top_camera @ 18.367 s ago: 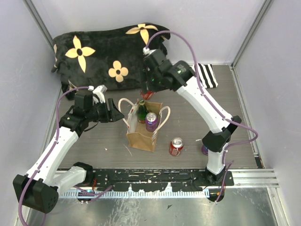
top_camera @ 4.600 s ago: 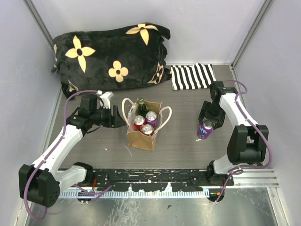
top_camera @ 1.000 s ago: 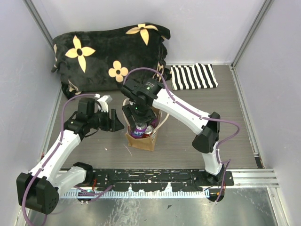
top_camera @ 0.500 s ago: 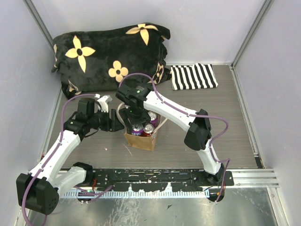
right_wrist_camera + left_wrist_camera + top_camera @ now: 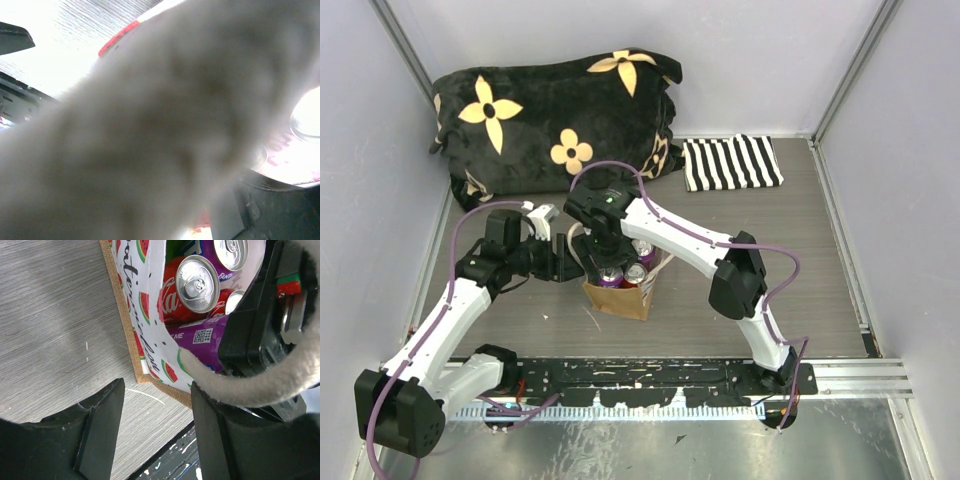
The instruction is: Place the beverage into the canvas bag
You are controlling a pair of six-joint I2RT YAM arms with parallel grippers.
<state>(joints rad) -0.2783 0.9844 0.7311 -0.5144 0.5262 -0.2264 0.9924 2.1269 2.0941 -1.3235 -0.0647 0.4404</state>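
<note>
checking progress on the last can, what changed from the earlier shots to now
The right gripper carried the purple can from the table's right side over to the canvas bag and lowered it inside, beside a red can; it still grips the can. The left gripper stayed open by the bag's left handle. The bag, cushion and striped cloth kept their places.

From above, the right gripper [image 5: 605,255] covers the mouth of the canvas bag [image 5: 620,300], its jaws out of sight. A blurred cream loop handle [image 5: 165,130] fills its wrist view. The left wrist view shows the purple can [image 5: 200,337] only partly, behind handle and gripper.
</note>
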